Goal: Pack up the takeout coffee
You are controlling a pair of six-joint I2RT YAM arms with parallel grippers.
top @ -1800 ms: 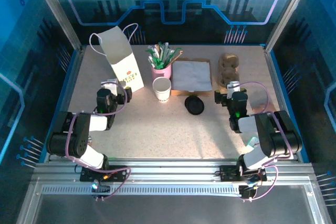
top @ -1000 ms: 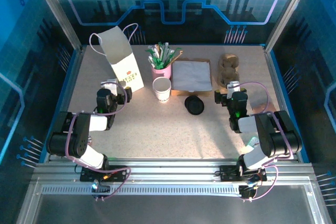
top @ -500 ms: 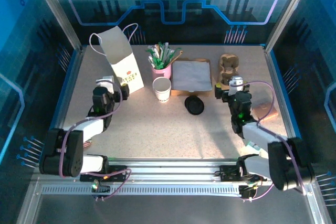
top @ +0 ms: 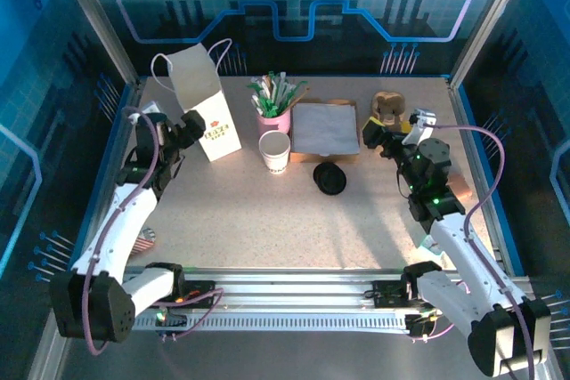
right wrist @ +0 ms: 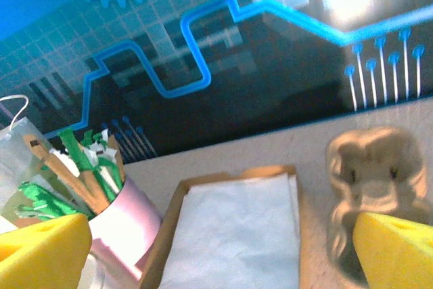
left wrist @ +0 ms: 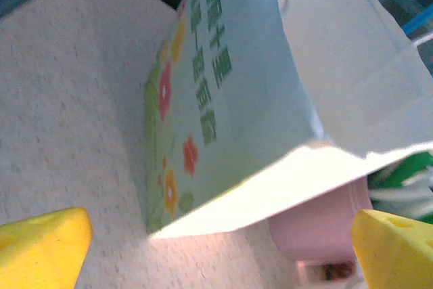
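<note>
Jaws of the left gripper (top: 189,124) are seen spread wide, nothing held. It is raised at the left side of the tabletop (top: 267,220), just beside the paper bag (top: 207,113). In the left wrist view the printed bag face is framed between the two yellow fingertips (left wrist: 42,248); contact cannot be told. The right gripper (top: 374,137) is likewise wide and empty, held above the far right of the tabletop, near the brown cup carrier (top: 388,111) and the right edge of the napkin tray (top: 326,128).

The paper cup (top: 274,152) is stood upright near the tabletop's middle, long axis vertical, open mouth up, narrow base down. It is placed just in front of the pink cup (top: 274,117) of sachets, right of the bag. The black lid (top: 330,178) is laid flat on the tabletop, to the right of the paper cup and nearer the arms, apart from it and just in front of the tray. Which face of the lid is up cannot be told.

Counted: one paper cup, one lid, one bag, one pink cup, one tray, one carrier, two grippers.
</note>
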